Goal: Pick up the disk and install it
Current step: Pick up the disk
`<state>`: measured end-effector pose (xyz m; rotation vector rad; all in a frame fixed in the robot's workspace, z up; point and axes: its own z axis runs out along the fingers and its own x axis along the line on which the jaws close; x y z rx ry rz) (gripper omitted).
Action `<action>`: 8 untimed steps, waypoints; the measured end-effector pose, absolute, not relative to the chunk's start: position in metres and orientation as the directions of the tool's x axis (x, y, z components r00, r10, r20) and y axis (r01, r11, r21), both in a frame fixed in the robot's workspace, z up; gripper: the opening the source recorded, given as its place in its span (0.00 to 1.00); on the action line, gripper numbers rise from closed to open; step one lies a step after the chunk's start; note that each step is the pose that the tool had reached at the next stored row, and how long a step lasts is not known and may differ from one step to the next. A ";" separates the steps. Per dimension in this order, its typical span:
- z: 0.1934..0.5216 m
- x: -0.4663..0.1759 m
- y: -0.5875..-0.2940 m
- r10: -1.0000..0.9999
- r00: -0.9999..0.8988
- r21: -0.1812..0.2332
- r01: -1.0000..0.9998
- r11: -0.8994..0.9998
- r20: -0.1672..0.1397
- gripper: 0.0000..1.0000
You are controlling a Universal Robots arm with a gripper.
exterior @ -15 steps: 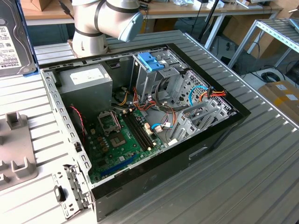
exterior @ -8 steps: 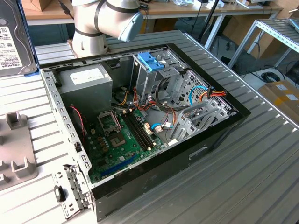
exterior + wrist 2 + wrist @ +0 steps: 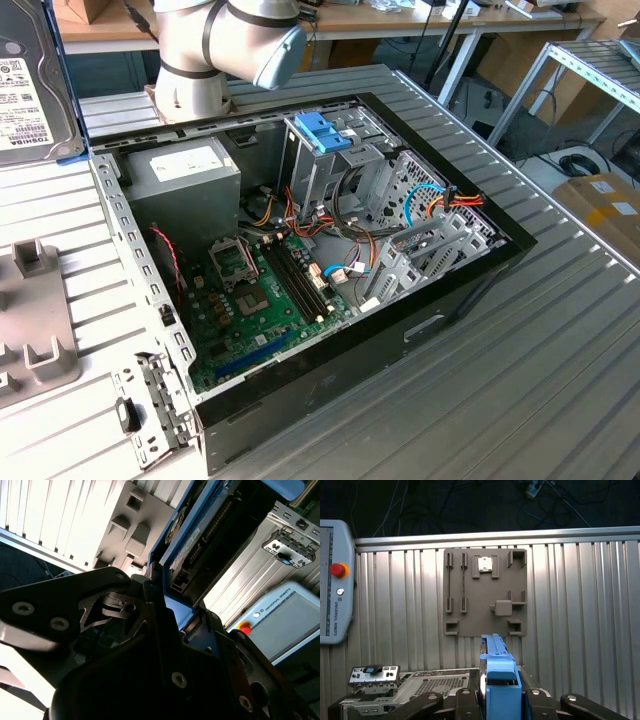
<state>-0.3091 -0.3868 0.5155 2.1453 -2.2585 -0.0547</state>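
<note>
An open computer case (image 3: 470,290) sits in the middle of the ribbed metal counter (image 3: 560,380). Its black walls enclose a green motherboard (image 3: 260,300), a plain grey power supply box (image 3: 185,175) and a perforated steel cage (image 3: 315,180) topped by a blue plastic latch (image 3: 322,132). Orange, red and blue cables (image 3: 440,205) loop just beside the cage. Toward the exterior view's left, a flat grey fixture plate (image 3: 35,330) with raised blocks and slots lies near the counter's edge. A small stamped metal bracket (image 3: 150,410) lies just beside the case's corner. A pale teach pendant (image 3: 335,580) with a red button rests along the same edge as the plate. The arm (image 3: 220,45), light grey with a blue-grey joint cap, rises behind the case.

The disk (image 3: 25,80) is off the counter, held on edge in the air and well apart from the cage. It is dark metal with a white label and a light-blue frame. The end effector (image 3: 500,702) is pinching it. In both wrist views its black fingers (image 3: 152,597) press the disk's two faces, and the disk sticks out from between them with the fixture plate beyond.
</note>
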 end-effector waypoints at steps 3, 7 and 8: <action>0.515 -0.309 -0.387 -0.999 -0.051 0.043 -0.998 0.051 -0.005 0.37; 0.515 -0.308 -0.387 -0.999 -0.051 0.043 -0.998 0.051 -0.005 0.37; 0.515 -0.307 -0.387 -0.999 -0.051 0.043 -0.998 0.051 -0.005 0.37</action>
